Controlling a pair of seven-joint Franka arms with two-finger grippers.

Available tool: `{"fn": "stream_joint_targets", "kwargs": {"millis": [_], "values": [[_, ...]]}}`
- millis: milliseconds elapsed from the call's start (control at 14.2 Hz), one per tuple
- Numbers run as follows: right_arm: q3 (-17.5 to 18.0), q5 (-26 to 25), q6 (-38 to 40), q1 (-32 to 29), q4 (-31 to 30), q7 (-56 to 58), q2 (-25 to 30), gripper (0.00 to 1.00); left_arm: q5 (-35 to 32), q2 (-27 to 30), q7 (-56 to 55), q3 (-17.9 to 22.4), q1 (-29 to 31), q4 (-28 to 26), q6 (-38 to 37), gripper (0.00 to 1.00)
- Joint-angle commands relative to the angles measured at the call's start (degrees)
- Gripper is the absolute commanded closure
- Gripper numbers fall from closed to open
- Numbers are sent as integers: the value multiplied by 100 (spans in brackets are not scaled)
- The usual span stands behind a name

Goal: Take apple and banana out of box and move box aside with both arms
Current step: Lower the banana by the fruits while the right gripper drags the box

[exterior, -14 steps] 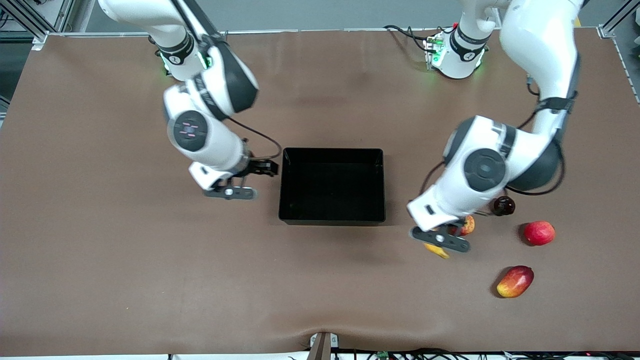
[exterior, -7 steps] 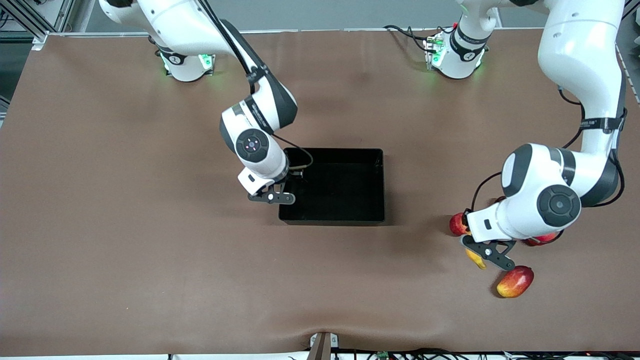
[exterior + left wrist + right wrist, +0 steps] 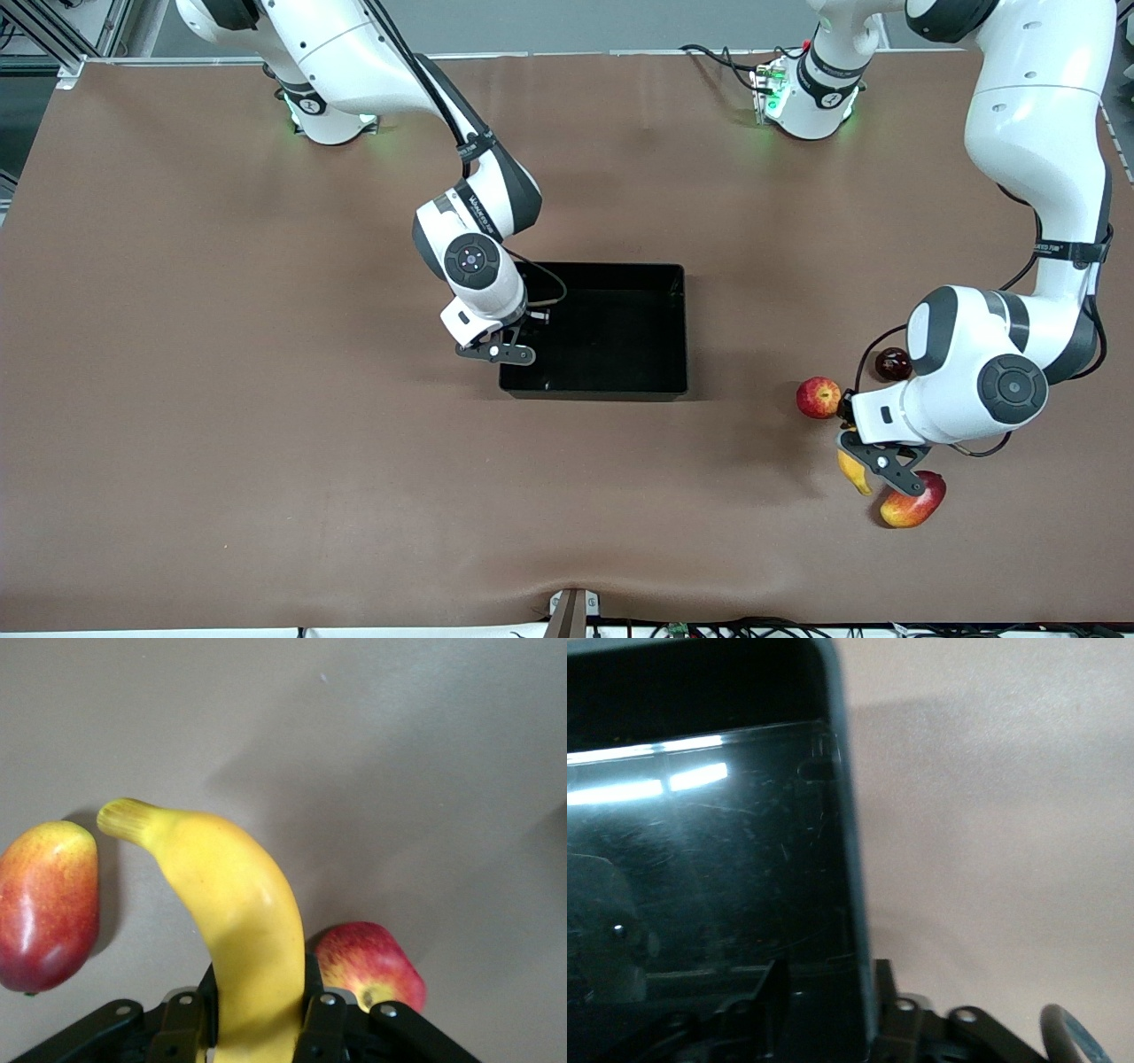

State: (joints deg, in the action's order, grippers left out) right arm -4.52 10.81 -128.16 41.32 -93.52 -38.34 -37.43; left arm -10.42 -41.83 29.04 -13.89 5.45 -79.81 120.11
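Observation:
The black box (image 3: 681, 328) sits mid-table. My right gripper (image 3: 496, 352) is at its wall toward the right arm's end, open, one finger inside and one outside. In the right wrist view the wall (image 3: 846, 859) runs between the fingers of that gripper (image 3: 828, 983). My left gripper (image 3: 873, 465) is shut on the yellow banana (image 3: 852, 477) next to the mango. In the left wrist view the banana (image 3: 230, 904) sticks out from the gripper (image 3: 259, 988). The streaked apple (image 3: 818, 397) lies on the table beside it and shows in the left wrist view (image 3: 372, 961).
An oval red-yellow mango (image 3: 912, 501) lies close by the left gripper, nearer the front camera, and shows in the left wrist view (image 3: 44, 904). A small dark red round fruit (image 3: 893, 363) lies by the left arm. The plain red apple is hidden under that arm.
My right gripper moved from beside the box onto its wall, and the box shifted slightly toward the left arm's end. My left gripper carried the banana toward the mango.

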Motion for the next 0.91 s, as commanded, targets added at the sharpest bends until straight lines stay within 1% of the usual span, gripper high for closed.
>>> {"fn": "stream_joint_targets", "kwargs": {"millis": [0, 141, 281, 422, 633, 844], "values": [[-40, -167, 63, -1, 36, -148, 60, 100, 66, -202, 443, -17, 166, 45, 258, 100], [-49, -167, 185, -63, 36, -104, 113, 100, 66, -369, 620, -9, 254, 36, 513, 100], [-66, -167, 562, -255, 97, -16, 358, 100, 66, -527, 621, -17, 281, 36, 697, 100], [-67, -124, 1063, -615, 158, 334, 683, 100, 57, -633, 621, -9, 281, 27, 856, 100], [-58, -71, 1959, -1064, 430, 652, 1061, 100, 57, -730, 621, -9, 350, 1, 1049, 100], [-93, -167, 2697, -1468, 405, 967, 1457, 100, 48, -792, 612, -9, 483, -43, 1085, 100]]}}
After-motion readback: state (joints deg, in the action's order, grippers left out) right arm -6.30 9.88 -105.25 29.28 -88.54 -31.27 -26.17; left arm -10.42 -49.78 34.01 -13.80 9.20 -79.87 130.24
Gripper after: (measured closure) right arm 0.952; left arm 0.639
